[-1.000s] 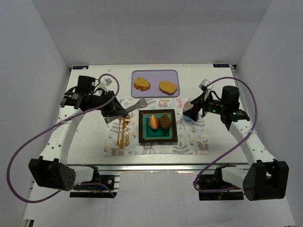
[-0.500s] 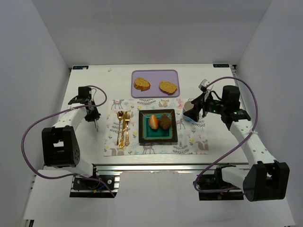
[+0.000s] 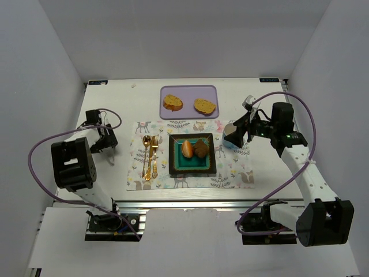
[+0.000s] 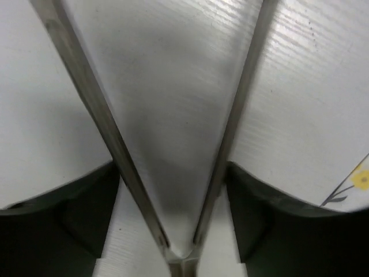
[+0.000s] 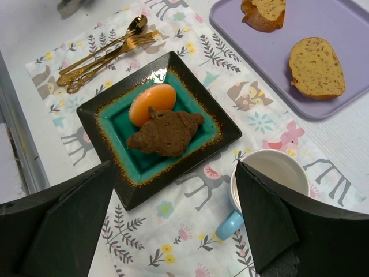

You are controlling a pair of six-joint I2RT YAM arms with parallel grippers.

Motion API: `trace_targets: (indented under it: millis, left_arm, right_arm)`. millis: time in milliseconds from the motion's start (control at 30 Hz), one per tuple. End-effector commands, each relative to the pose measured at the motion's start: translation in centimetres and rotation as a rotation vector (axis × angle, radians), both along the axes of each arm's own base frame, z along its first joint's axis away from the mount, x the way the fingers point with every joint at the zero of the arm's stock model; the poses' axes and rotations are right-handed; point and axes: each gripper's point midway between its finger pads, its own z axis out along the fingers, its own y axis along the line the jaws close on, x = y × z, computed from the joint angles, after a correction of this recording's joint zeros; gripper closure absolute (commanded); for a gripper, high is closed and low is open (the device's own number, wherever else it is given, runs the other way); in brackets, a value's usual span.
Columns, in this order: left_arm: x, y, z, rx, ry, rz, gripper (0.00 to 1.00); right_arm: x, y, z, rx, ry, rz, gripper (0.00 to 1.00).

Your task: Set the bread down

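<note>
On the purple tray (image 3: 188, 92), two bread slices (image 3: 173, 103).

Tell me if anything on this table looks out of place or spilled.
Only the gold cutlery: it lies bunched and overlapping on the placemat, left of the plate. Nothing looks spilled or damaged.

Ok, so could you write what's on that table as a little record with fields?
tray: purple, far side, two bread slices
plate: square, teal, holds an orange roll and a brown pastry
cutlery: gold, left of plate, on placemat
cup: right of plate
left tool: open, metal tongs between its fingers, over bare table
right tool: open, empty, by the cup
</note>
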Motion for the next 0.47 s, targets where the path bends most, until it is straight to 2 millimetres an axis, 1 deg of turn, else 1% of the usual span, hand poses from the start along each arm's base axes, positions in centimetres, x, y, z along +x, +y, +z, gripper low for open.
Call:
trace_targets:
  millis: [0, 33, 67, 100, 133, 167, 200, 233, 267, 300, 333, 400, 433]
  left_arm:
    - [-0.9, -0.3, 0.4, -0.008, 0.023, -0.002, 0.12]
    - [-0.7, -0.2, 1.2, -0.006, 0.001, 0.005, 0.06]
    - [-0.5, -0.2, 2.0, -0.007, -0.029, 0.017, 0.02]
    - [-0.2, -0.2, 3.1, -0.004, -0.064, 0.022, 0.02]
    - [0.0, -0.4, 5.3, -0.005, -0.131, 0.029, 0.02]
    - [0.2, -0.6, 6.6, -0.017, -0.176, 0.042, 0.02]
    - [0.2, -0.9, 7.8, -0.028, -0.217, 0.039, 0.02]
    - [0.2, -1.3, 10.3, -0.036, -0.297, 0.028, 0.02]
    - [0.3, -1.9, 11.5, -0.069, -0.35, 0.043, 0.02]
    - [0.1, -2.2, 12.7, -0.081, -0.393, 0.058, 0.02]
    - [-0.3, -2.5, 14.7, -0.087, -0.47, 0.068, 0.02]
    - [-0.8, -3.3, 16.6, -0.138, -0.555, 0.099, 0.02]
    - [-1.0, -4.0, 17.5, -0.171, -0.592, 0.084, 0.02]
  right_arm:
    - [0.0, 0.2, 1.8, 0.021, -0.003, 0.013, 0.11]
    - [0.3, 0.0, 1.6, 0.021, 0.022, -0.017, 0.11]
    - [0.4, 0.0, 1.8, 0.047, 0.082, -0.064, 0.11]
    - [1.1, -0.7, 1.5, 0.034, 0.113, -0.134, 0.11]
    - [1.7, -1.1, 1.4, 0.029, 0.14, -0.181, 0.11]
    - [2.1, -1.5, 1.4, 0.032, 0.169, -0.234, 0.11]
    - [3.0, -2.1, 1.9, 0.016, 0.155, -0.289, 0.11]
    - [3.5, -2.4, 1.9, 0.011, 0.161, -0.317, 0.11]
    - [3.9, -2.6, 2.0, 0.015, 0.169, -0.344, 0.11]
    - [4.3, -2.7, 2.4, 0.016, 0.158, -0.354, 0.1]
    - [4.7, -2.6, 2.3, 0.018, 0.164, -0.351, 0.11]
    - [5.2, -2.1, 2.7, 0.039, 0.166, -0.333, 0.11]
    - [5.6, -1.8, 2.4, 0.042, 0.176, -0.316, 0.11]
